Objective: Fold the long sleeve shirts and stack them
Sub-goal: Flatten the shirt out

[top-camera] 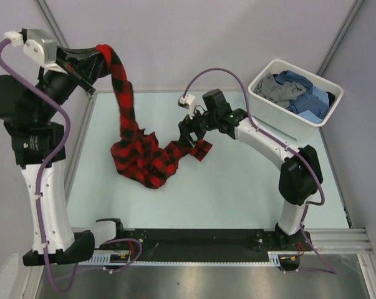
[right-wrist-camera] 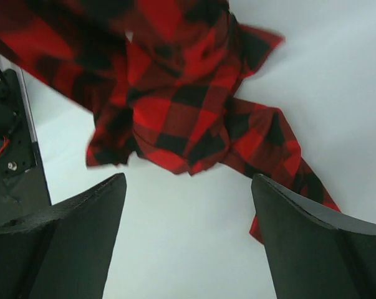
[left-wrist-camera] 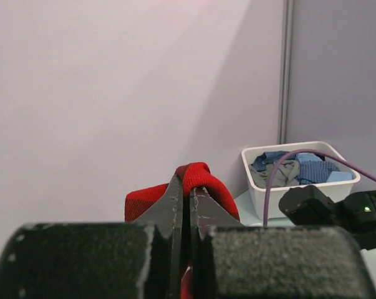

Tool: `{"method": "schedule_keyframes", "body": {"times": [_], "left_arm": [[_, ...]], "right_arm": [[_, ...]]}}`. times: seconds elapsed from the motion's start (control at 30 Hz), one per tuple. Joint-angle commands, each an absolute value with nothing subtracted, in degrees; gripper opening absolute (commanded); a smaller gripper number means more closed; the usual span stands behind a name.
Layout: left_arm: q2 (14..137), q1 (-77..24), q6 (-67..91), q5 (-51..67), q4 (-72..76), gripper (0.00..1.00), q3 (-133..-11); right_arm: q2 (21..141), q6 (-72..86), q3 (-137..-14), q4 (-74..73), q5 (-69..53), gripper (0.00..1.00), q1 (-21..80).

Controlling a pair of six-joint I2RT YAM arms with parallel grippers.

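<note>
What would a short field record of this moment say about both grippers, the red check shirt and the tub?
left gripper: shut on the red-and-black check shirt, raised at far left
shirt: one end lifted, the rest bunched on the table
right gripper: open, over the bunched part, holding nothing
white tub: far right, holds blue and grey shirts
folded: nothing yet

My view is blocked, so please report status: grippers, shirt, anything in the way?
Left gripper shut on red-and-black shirt, lifted high. Right gripper open over its lower end. White tub stands apart, far right.
</note>
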State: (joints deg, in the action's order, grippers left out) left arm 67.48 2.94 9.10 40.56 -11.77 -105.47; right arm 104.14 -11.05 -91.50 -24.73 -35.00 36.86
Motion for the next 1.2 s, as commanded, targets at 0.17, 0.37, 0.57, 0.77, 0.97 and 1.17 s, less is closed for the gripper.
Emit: {"method": "schedule_keyframes", "body": {"times": [0.17, 0.37, 0.57, 0.77, 0.97, 1.17], "left_arm": [[71.46, 0.98, 12.31, 39.64, -12.3, 0.0, -105.65], [73.56, -2.46, 11.33, 39.28, -10.9, 0.0, -105.9], [74.88, -2.55, 17.91, 51.31, -3.45, 0.0, -105.12], [74.18, -2.64, 26.01, 60.28, 7.02, 0.0, -102.75], [72.16, -2.64, 31.02, 61.96, 12.65, 0.0, -100.02], [70.23, -2.64, 32.43, 63.02, 14.24, 0.0, -98.18]], "right_arm": [[103.98, -0.46, -103.51, -11.09, -37.44, 1.0, 37.18], [102.92, 1.41, -107.66, -4.66, -38.85, 1.0, 40.25], [106.16, 0.53, -112.4, -2.55, -33.94, 1.0, 41.75], [105.55, -11.15, -108.81, -0.53, -33.74, 1.0, 38.5], [107.57, -21.68, -107.32, 1.58, -40.59, 1.0, 38.05], [111.26, -26.54, -106.87, 3.95, -41.4, 0.98, 43.06]]}}
